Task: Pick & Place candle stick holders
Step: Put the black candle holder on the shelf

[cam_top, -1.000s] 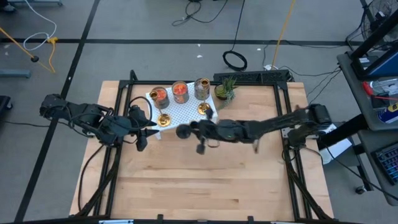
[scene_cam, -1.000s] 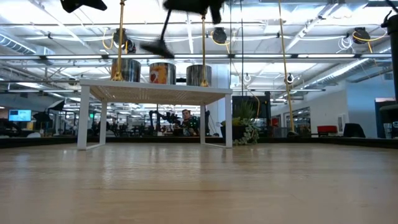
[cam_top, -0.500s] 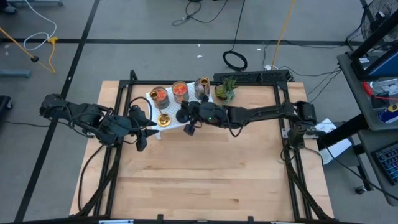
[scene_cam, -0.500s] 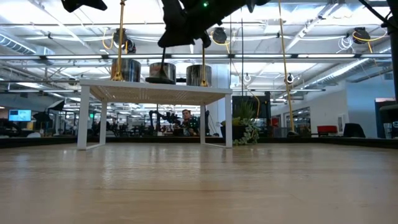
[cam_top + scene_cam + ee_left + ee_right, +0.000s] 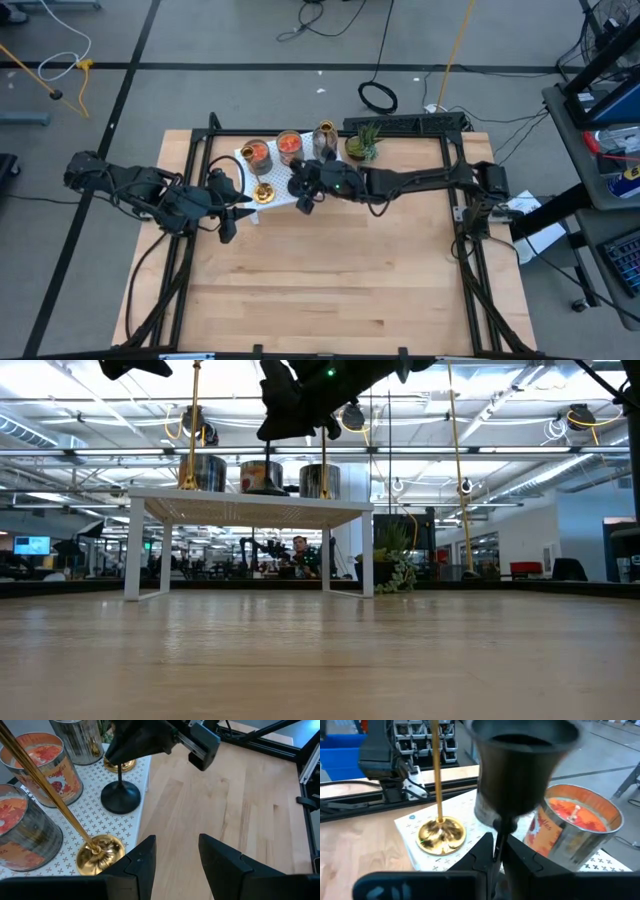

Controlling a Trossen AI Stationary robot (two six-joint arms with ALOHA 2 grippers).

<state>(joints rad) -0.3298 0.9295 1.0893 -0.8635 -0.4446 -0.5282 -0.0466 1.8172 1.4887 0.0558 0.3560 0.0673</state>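
Observation:
The black stemmed holder [image 5: 120,796] stands on the white perforated rack [image 5: 283,178], with my right gripper [image 5: 498,845] shut on its stem. It also shows in the low view [image 5: 263,486]. Two brass stemmed holders [image 5: 100,854] [image 5: 120,766] and three metal candle tins, two orange inside [image 5: 49,764] [image 5: 20,835] and one greyish [image 5: 82,740], rest on the rack by their bases. My left gripper [image 5: 175,855] is open and empty, above the table off the rack's near left corner [image 5: 237,207]. My right gripper pinches the black holder's thin stem [image 5: 499,831] between its two fingers, just below the holder's cup [image 5: 520,760]. The fingers come about level from the table's right and lie across the stem. The holder stands upright with its round base [image 5: 120,799] on the rack's top.
A small green potted plant [image 5: 362,146] stands right of the rack at the far edge. The brass stem [image 5: 437,770] rises close beside the black holder. The wooden table [image 5: 330,290] stretches bare toward the near edge.
My right gripper has carried the black holder from over the table's middle toward the far left and down onto the rack. The holder, which hung tilted and clear in the air, now stands upright with its base on the rack between the brass holders.

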